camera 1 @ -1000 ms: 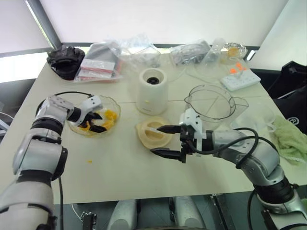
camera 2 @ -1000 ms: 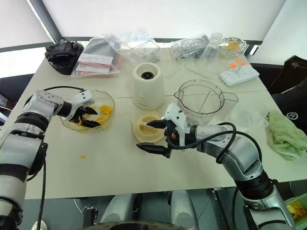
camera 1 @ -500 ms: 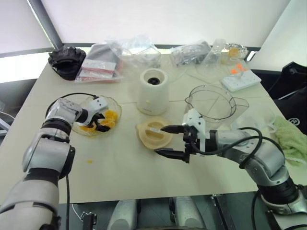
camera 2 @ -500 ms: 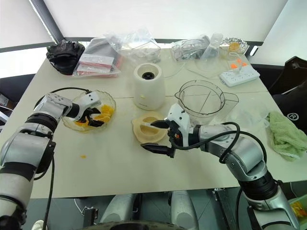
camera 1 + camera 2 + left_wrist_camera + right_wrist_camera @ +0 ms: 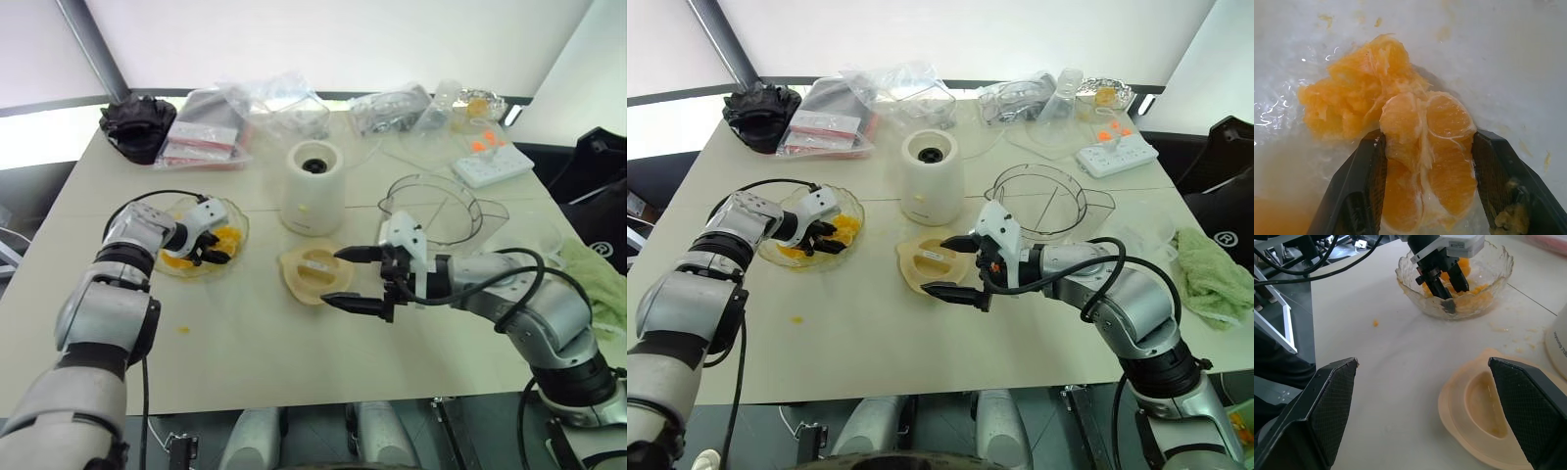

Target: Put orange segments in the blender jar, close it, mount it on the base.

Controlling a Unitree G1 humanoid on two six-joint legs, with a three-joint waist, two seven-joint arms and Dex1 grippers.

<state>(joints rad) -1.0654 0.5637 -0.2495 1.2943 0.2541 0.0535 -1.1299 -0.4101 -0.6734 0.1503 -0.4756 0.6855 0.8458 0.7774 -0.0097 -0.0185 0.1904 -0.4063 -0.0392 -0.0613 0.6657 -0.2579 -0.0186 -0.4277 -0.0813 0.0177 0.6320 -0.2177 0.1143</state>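
- Left gripper (image 5: pixel 1425 161) down in the glass bowl (image 5: pixel 855 199), jaws pressed on the orange segments (image 5: pixel 1427 147).
- Squeeze gently; that pulp looks soft.
- Right gripper (image 5: pixel 958 264) wide open, empty, above the cream lid (image 5: pixel 926 257).
- Blender jar (image 5: pixel 1043 201) waits beside the base (image 5: pixel 930 176).

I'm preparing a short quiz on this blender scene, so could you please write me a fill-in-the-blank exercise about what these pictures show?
1. The left gripper has its fingers on either side of an orange segment inside the glass ____.
2. The right gripper hangs with its jaws ____ over the cream lid.
3. The blender jar stands on the table, not yet mounted on the white ____.

Missing words: bowl; open; base
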